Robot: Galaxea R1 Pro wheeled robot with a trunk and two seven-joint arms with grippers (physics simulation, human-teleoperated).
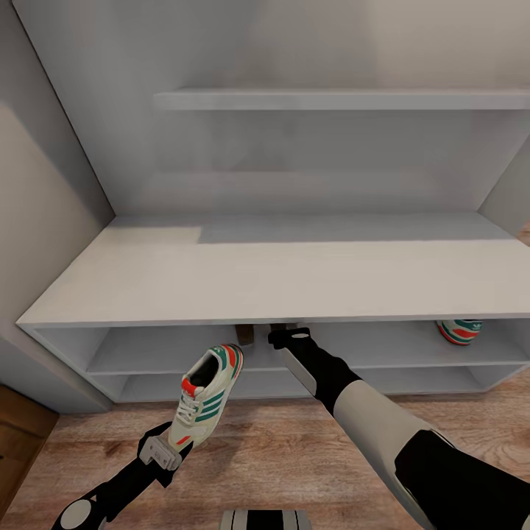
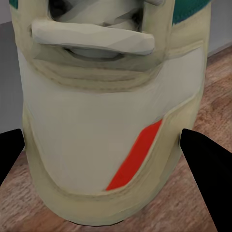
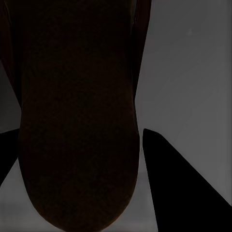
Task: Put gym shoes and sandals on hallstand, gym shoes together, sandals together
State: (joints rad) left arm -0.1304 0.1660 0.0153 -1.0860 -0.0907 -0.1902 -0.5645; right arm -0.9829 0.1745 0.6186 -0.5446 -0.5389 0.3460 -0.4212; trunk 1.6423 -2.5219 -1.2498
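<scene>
Left gripper (image 1: 177, 447) clamps a gym shoe (image 1: 208, 394) by its toe; right gripper (image 3: 82, 145) straddles a sandal (image 3: 77, 121) (contact unclear) under the hallstand (image 1: 221, 280), which could snag.

The hallstand (image 1: 221, 280) is seen from above and in front by the head camera. A gym shoe (image 1: 206, 394), at 7 o'clock there, is framed very close by the left wrist camera (image 2: 106, 121); a dark sandal (image 3: 77, 121) is framed by the right wrist camera.
</scene>
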